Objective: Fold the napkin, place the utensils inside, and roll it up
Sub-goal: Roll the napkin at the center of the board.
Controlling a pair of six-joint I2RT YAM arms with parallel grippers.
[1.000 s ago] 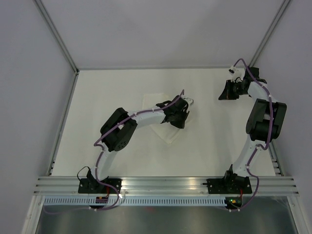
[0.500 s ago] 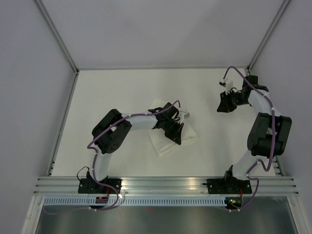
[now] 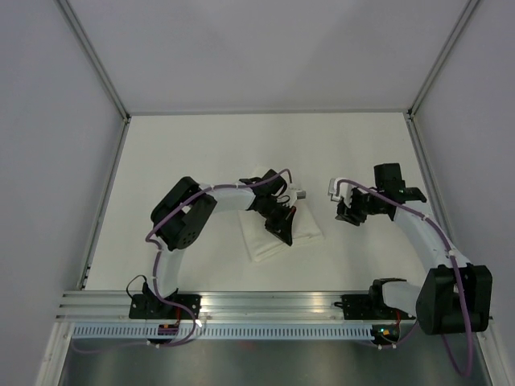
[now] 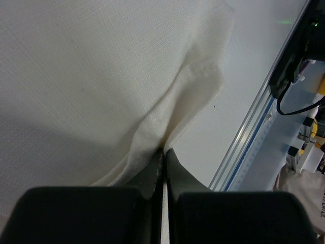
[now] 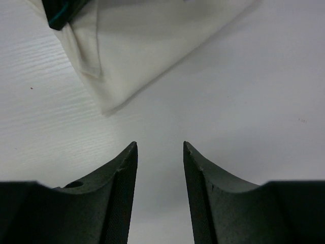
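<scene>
The white napkin (image 3: pixel 278 236) lies folded on the table near the middle. My left gripper (image 3: pixel 282 229) sits over it and is shut on a pinched fold of the napkin (image 4: pixel 167 117), which rises into the jaws in the left wrist view. My right gripper (image 3: pixel 348 215) is open and empty, just right of the napkin. In the right wrist view its fingers (image 5: pixel 124 173) stand apart above bare table, with the napkin's corner (image 5: pixel 147 56) ahead. No utensils show in any view.
Aluminium rails (image 3: pixel 273 305) run along the near table edge and also show in the left wrist view (image 4: pixel 254 132). Grey walls close the left, far and right sides.
My left gripper has pulled the napkin toward the near side. My right arm has swung from the far right corner down toward the napkin's right side.
</scene>
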